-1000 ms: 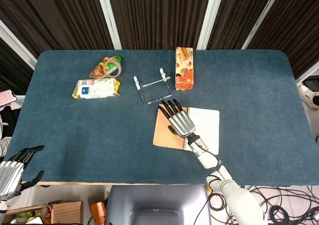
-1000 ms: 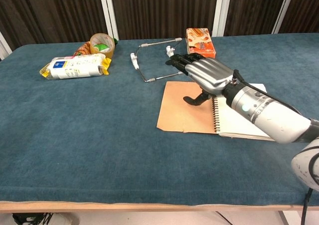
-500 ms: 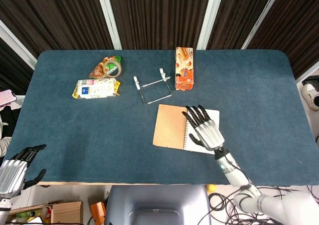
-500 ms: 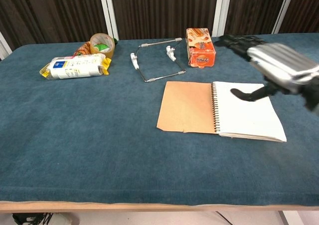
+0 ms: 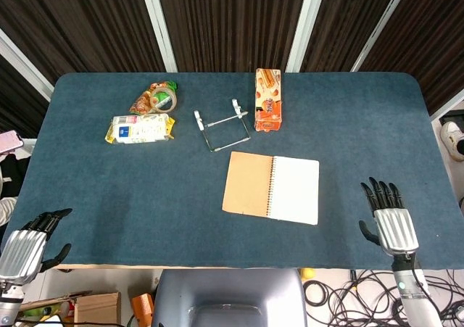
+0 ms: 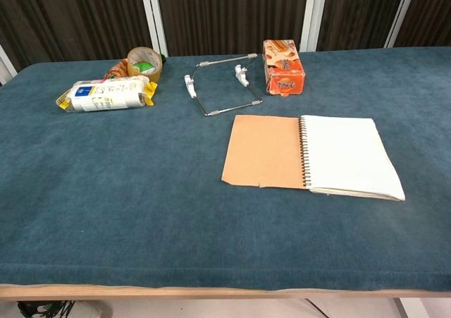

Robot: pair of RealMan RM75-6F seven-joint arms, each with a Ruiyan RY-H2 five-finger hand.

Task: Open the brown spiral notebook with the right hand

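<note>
The brown spiral notebook (image 5: 270, 188) (image 6: 310, 156) lies open flat on the blue table, its brown cover folded out to the left and a blank white page to the right of the spiral. My right hand (image 5: 388, 220) hovers at the table's near right edge, well right of the notebook, fingers spread and holding nothing. At the near left corner, off the table edge, my left hand (image 5: 25, 249) is empty with its fingers apart. Neither hand shows in the chest view.
An orange snack box (image 5: 267, 99) (image 6: 282, 75) stands behind the notebook. A wire stand (image 5: 221, 126) (image 6: 220, 85) lies to its left. Further left are a yellow-white packet (image 5: 140, 128) (image 6: 107, 94) and a tape roll (image 5: 163, 98) (image 6: 144, 61).
My right hand has lifted off the notebook and drawn back to the near right edge of the table. The notebook stays open. The left hand has barely moved.
</note>
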